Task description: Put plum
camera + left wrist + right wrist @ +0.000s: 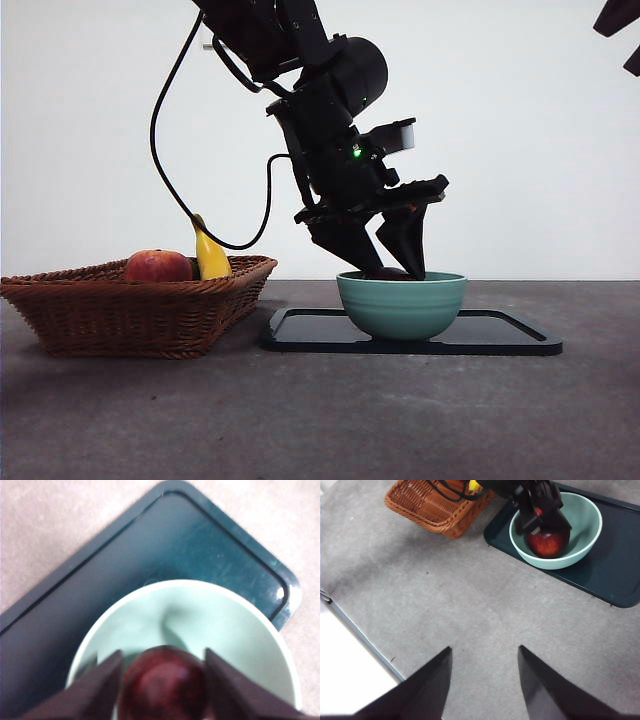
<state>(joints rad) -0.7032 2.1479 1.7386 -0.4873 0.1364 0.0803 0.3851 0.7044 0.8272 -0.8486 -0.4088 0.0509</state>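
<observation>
The plum (165, 685), dark maroon and glossy, sits between the jaws of my left gripper (162, 652), low inside the mint-green bowl (225, 620). The jaws close on its two sides. In the front view the left gripper (392, 262) reaches down into the bowl (400, 305), and only the plum's top (390, 272) shows above the rim. The right wrist view shows the plum (547, 542) in the bowl (585, 520) under the left gripper (542, 522). My right gripper (482, 650) is open and empty, high above bare table.
The bowl stands on a dark tray (500, 335). A wicker basket (130, 310) to the tray's left holds a red-orange fruit (158, 266) and a yellow banana (208, 255). The right arm shows as a black tip (620, 30) at the top right corner.
</observation>
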